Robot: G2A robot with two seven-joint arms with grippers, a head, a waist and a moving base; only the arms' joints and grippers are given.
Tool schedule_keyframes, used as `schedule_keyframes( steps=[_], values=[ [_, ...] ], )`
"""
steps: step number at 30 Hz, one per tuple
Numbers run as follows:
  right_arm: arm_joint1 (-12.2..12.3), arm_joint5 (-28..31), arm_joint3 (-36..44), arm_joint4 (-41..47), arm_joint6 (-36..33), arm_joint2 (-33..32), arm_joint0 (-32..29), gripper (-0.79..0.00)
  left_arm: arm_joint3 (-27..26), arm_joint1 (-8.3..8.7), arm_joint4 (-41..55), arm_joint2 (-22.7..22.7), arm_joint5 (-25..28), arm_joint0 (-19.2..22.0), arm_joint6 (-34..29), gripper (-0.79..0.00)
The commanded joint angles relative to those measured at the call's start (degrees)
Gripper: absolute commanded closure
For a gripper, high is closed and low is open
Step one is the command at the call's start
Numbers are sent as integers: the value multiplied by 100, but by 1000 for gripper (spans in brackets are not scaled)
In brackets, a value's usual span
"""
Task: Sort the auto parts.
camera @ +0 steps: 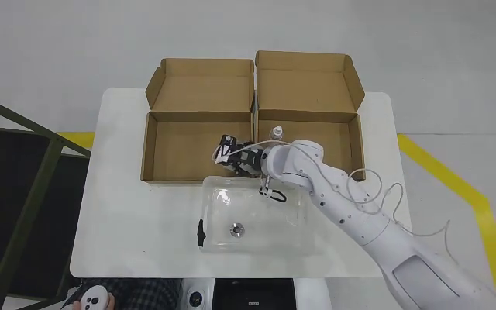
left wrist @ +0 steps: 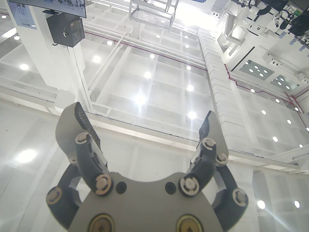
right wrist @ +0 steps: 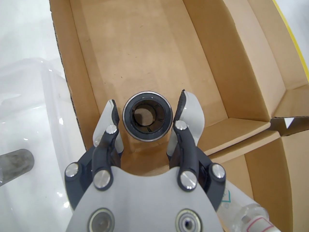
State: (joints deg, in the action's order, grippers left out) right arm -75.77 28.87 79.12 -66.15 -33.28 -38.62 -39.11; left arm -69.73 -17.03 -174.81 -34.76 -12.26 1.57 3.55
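Observation:
A dark metal ring bearing (right wrist: 147, 135) lies low in the left cardboard box (right wrist: 144, 37), near the corner closest to the clear bin. My right gripper (right wrist: 147, 98) is open around it, with a small gap between each pad and the ring. In the top view that gripper (camera: 226, 147) hangs over the right near corner of the left box (camera: 178, 147). My left gripper (left wrist: 144, 121) points up at the ceiling, open, with nothing between its fingers.
The clear plastic bin (camera: 294, 232) at the table's front holds a small metal part (camera: 236, 229); a black part (camera: 200, 231) sits at its left rim. A clear bottle (camera: 277, 133) lies in the right box (camera: 325, 136).

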Motion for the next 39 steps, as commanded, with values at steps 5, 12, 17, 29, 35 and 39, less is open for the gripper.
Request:
schedule_keyframes(
  steps=[5,12,17,29,35,39],
  values=[
    [42,101,295,45,109,-256,-72,-505,0,0,0,0,0,0,0,-785],
    [192,339,1219,-100,19,-694,-379,-554,0,0,0,0,0,0,0,-785],
    [348,713,2061,-245,-166,-966,-900,-573,0,0,0,0,0,0,0,-785],
    [714,1893,3239,-522,-63,-1452,-2354,-526,0,0,0,0,0,0,0,-785],
    [887,2477,3576,-941,17,-1817,-2771,-588,0,0,0,0,0,0,0,-785],
    [963,2634,3567,-1168,137,-1951,-2995,-570,0,0,0,0,0,0,0,-785]
  ],
)
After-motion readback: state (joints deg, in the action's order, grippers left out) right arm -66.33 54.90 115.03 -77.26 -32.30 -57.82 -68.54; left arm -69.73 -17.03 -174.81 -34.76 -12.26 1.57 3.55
